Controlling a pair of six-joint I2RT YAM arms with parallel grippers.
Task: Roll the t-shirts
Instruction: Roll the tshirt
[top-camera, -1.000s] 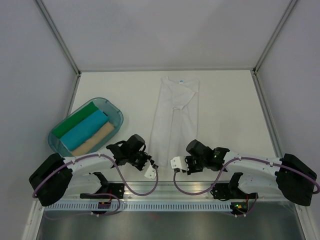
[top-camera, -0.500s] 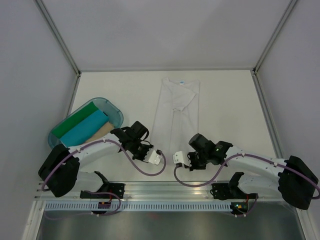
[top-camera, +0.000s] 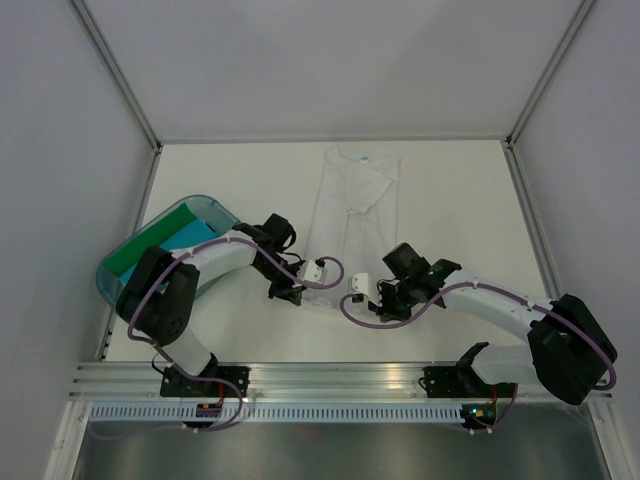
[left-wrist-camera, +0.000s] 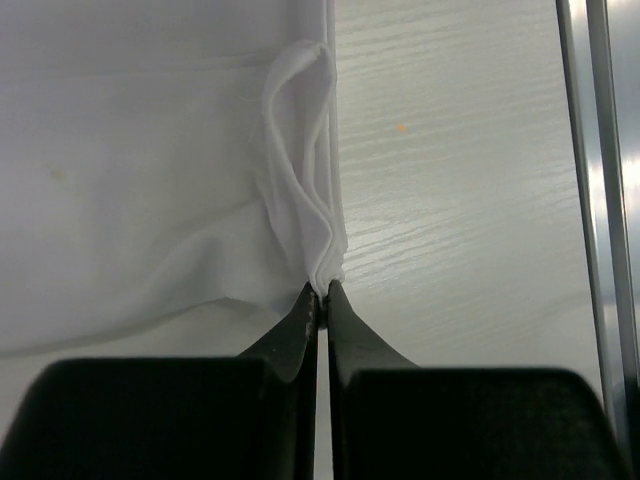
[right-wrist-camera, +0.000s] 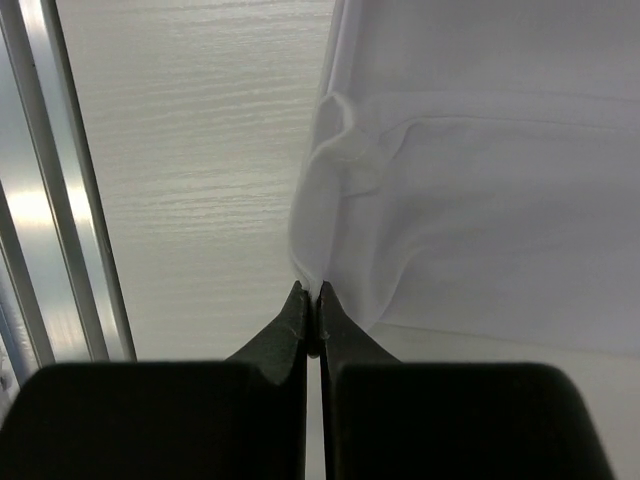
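A white t-shirt (top-camera: 352, 205) lies folded into a long strip in the middle of the table, its blue neck label at the far end. My left gripper (top-camera: 303, 288) is shut on the near left corner of its hem. In the left wrist view the fingertips (left-wrist-camera: 322, 288) pinch a raised fold of white cloth (left-wrist-camera: 300, 170). My right gripper (top-camera: 375, 300) is shut on the near right corner, and the cloth (right-wrist-camera: 480, 180) bunches up just above the pinched tips (right-wrist-camera: 312, 290). Green (top-camera: 148, 242) and turquoise (top-camera: 190, 233) rolls lie in the tub.
A translucent teal tub (top-camera: 112, 284) stands at the left, partly under my left arm. An aluminium rail (top-camera: 330, 375) runs along the table's near edge and shows in both wrist views (left-wrist-camera: 600, 200) (right-wrist-camera: 50, 200). Grey walls close in three sides.
Both arms have reached away from their bases to the shirt's near hem. Both grippers went from open to shut on its corners, and the hem is now lifted into folds.
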